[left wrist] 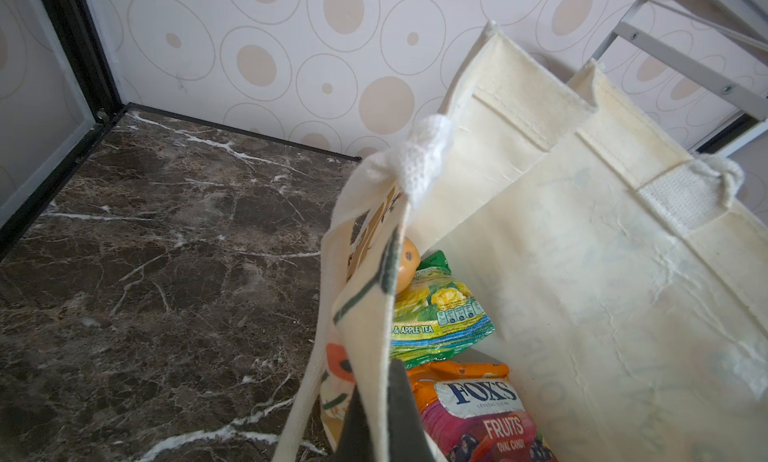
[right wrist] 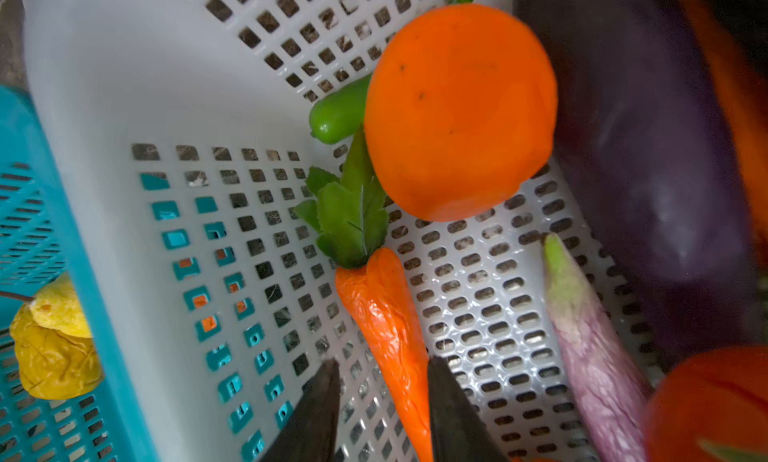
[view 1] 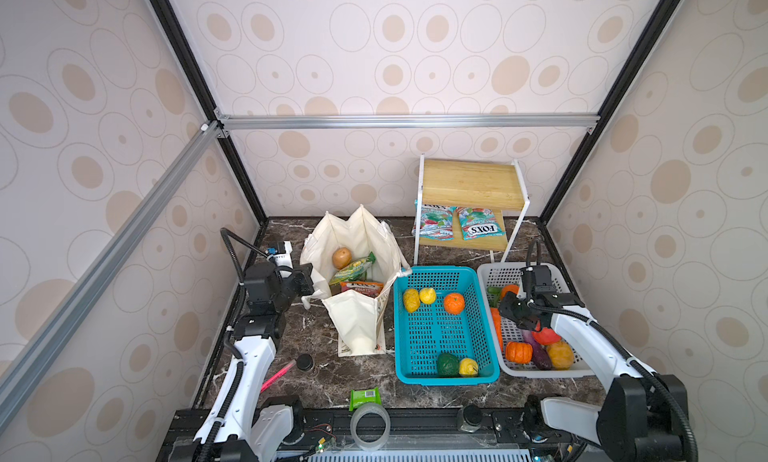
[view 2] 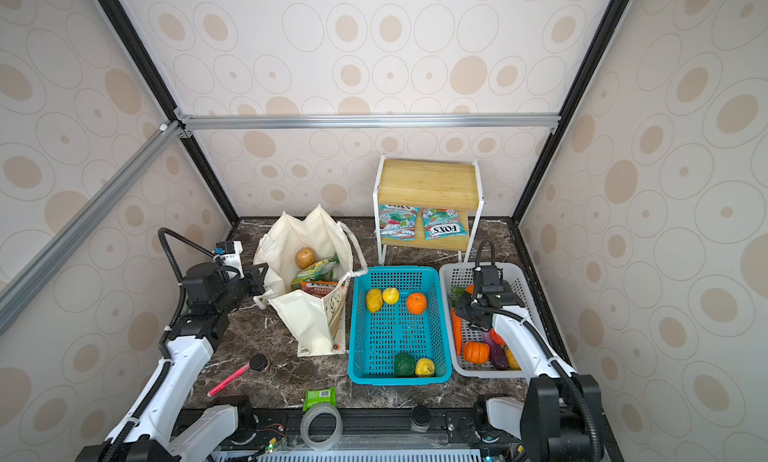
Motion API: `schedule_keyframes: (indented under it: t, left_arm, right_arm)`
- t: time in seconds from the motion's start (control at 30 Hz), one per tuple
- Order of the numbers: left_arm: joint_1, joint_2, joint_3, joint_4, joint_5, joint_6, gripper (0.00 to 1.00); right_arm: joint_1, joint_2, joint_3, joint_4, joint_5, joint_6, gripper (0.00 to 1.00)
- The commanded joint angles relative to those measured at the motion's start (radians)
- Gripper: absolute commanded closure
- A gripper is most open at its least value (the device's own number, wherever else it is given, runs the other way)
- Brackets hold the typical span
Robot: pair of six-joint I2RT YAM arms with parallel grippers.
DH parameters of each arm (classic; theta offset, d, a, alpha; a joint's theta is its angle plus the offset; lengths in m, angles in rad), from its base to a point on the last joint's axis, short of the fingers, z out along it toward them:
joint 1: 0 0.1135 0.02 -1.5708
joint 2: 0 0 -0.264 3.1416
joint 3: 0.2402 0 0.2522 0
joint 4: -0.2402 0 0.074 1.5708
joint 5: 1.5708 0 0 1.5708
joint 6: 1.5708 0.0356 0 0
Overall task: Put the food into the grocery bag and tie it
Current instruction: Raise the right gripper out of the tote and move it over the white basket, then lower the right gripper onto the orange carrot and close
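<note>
Tape roll [view 1: 370, 426] is seen closest, on the front rail, with a green pack [view 1: 365, 397] just behind it on the marble table [view 1: 316, 381]. Right gripper [right wrist: 382, 362] is positioned inside the white basket [view 1: 490, 273]. Its jaws are apart and set either side of the thin end of the carrot [right wrist: 386, 314]. Neither finger is touching it, so nothing is clamped. Carrot is laid flat on the basket floor, leaves pointed toward a round orange fruit [right wrist: 457, 111] and a green pepper [right wrist: 338, 115]. A purple eggplant [right wrist: 644, 148] and a pale striped eggplant [right wrist: 590, 335] are seen alongside. Left gripper [view 1: 309, 279] is closed on the side wall of the grocery bag [view 1: 357, 327]. Fabric is seen wrapped over a dark finger in the left wrist view. Bag is stood open just beside the blue basket [view 1: 432, 271], well apart from the carrot. Potato [view 1: 341, 257], green packet [left wrist: 440, 314] and orange packet [left wrist: 478, 410] are seen inside the bag. Lemons [view 1: 411, 300] and an orange [view 1: 454, 303] are seen in the blue basket. Pink pen [view 1: 277, 377] and a black-lidded jar [view 1: 304, 362] are seen on the table beside the left arm.
</note>
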Motion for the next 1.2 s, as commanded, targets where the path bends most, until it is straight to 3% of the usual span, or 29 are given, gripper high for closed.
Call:
schedule_keyframes:
  t: [0.0, 0.47, 0.97, 1.17]
  left_arm:
    - [-0.005, 0.008, 0.009, 0.008, 0.012, 0.02, 1.0]
    - [-0.004, 0.01, 0.009, 0.005, 0.005, 0.021, 1.0]
    - [-0.005, 0.007, 0.01, 0.005, 0.004, 0.021, 1.0]
    - [-0.004, 0.007, 0.011, 0.003, 0.0, 0.022, 1.0]
  right_arm:
    - [-0.006, 0.018, -0.026, 0.034, -0.025, -0.017, 0.59]
    - [-0.06, 0.14, -0.064, 0.129, -0.139, -0.004, 0.59]
    - [-0.068, 0.207, -0.047, 0.106, -0.04, -0.002, 0.56]
    - [-0.067, 0.197, -0.048, 0.106, -0.019, 0.001, 0.67]
